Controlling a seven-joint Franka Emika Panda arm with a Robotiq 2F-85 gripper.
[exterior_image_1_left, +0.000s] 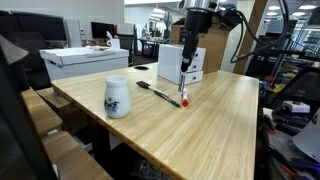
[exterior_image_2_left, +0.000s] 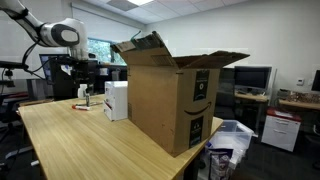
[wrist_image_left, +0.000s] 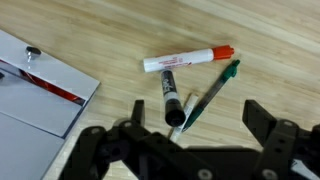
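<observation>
Markers (wrist_image_left: 172, 97), four close together on the table (wrist_image_left: 250, 30) beneath the widely spread fingers (wrist_image_left: 262, 118), look crowded, so I'd judge a clean grasp needs the fingers straddling one barrel crosswise, clear of its neighbours.

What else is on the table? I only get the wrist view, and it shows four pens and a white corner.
Observer: A white cup with a dark print stands on the wooden table, well apart from the markers.
Operator: Is there anything near the arm?
Observer: Yes, a white box stands upright on the table, close by the jaws.
Operator: Any more boxes?
Observer: A large cardboard box stands on the same table with its top flaps open.
</observation>
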